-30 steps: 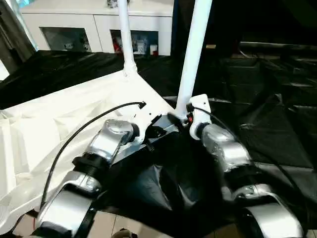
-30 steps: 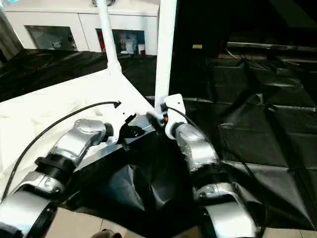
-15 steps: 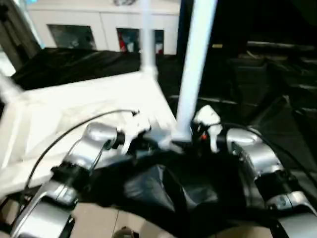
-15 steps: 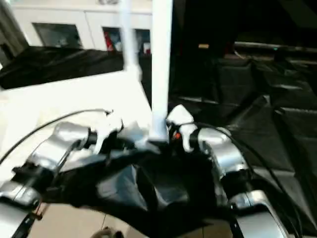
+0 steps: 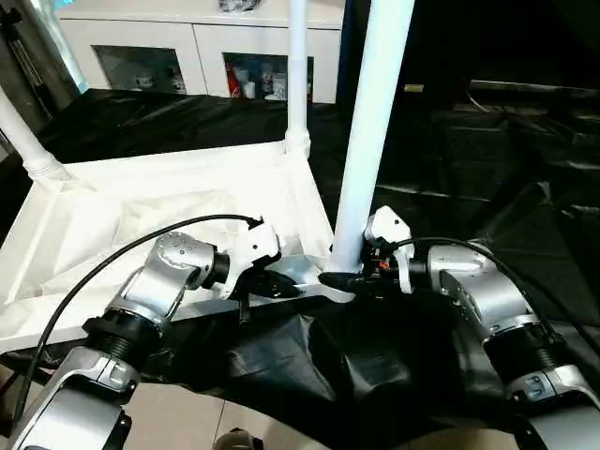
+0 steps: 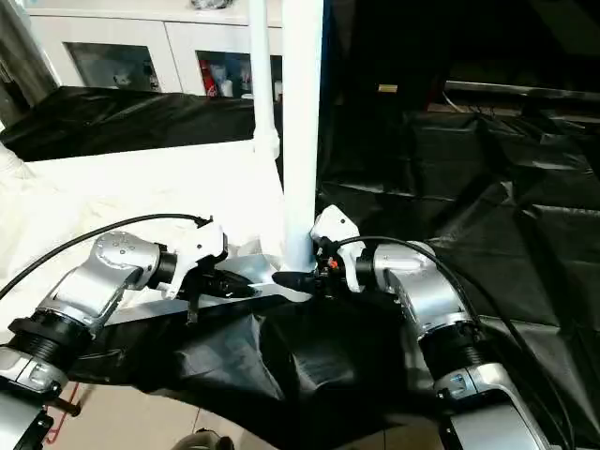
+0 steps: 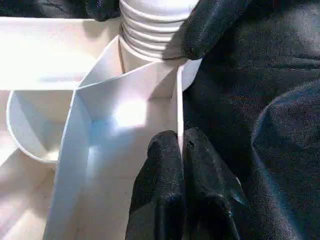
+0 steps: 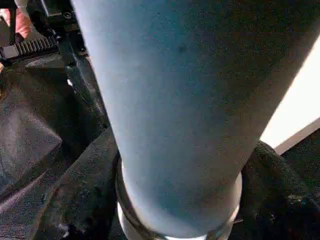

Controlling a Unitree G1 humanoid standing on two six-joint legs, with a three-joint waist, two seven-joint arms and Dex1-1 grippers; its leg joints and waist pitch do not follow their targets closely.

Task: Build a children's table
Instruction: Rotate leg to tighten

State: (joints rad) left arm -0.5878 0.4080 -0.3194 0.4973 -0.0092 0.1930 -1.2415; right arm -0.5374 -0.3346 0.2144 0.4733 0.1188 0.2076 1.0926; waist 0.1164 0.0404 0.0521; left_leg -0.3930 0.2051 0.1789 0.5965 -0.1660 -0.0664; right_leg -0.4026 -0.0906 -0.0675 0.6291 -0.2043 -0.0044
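The children's table top [image 5: 141,202] lies upside down on black sheeting, its ribbed underside facing up. Three white legs stand in corner sockets: one at the far corner [image 5: 297,84], one at the left [image 5: 23,141], and a near leg [image 5: 370,141]. My right gripper [image 5: 342,281] is at the near leg's base, a black finger [image 8: 75,195] on each side of it and touching its threaded end [image 7: 150,30]. My left gripper [image 7: 181,142] is shut on a thin white rib at the table's rim beside that socket.
A white cabinet with glass doors [image 5: 187,52] stands at the back. Crumpled black sheeting [image 5: 487,169] covers the ground to the right and front. Pale floor tiles [image 5: 187,422] show at the near edge. A black cable [image 5: 112,272] loops over my left forearm.
The view has shifted and a third leg has come into sight at the left. My right forearm has swung round to the right of the near leg. The left gripper's hold is unchanged.
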